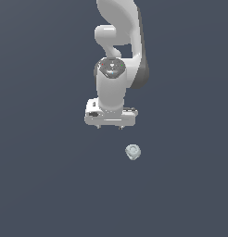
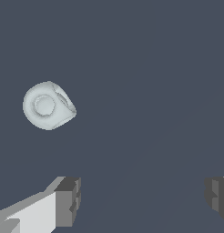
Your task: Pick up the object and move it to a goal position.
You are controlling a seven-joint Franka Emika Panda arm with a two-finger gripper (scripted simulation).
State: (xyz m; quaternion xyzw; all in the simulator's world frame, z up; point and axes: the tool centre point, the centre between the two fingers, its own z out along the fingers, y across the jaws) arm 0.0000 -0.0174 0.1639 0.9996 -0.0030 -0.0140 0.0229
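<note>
The object (image 1: 132, 152) is a small pale grey-blue lumpy thing with a ring-like face, lying on the dark floor. In the exterior view it sits below the white gripper (image 1: 110, 127) and a little toward the exterior view's right. The wrist view shows the object (image 2: 48, 105) apart from the fingers, outside the gap between them. My gripper (image 2: 142, 200) is open, its two grey fingertips (image 2: 68, 200) spread wide with nothing between them.
The white arm (image 1: 117, 55) rises from the gripper toward the top of the exterior view. A plain dark grey-blue floor (image 1: 51, 185) lies all around.
</note>
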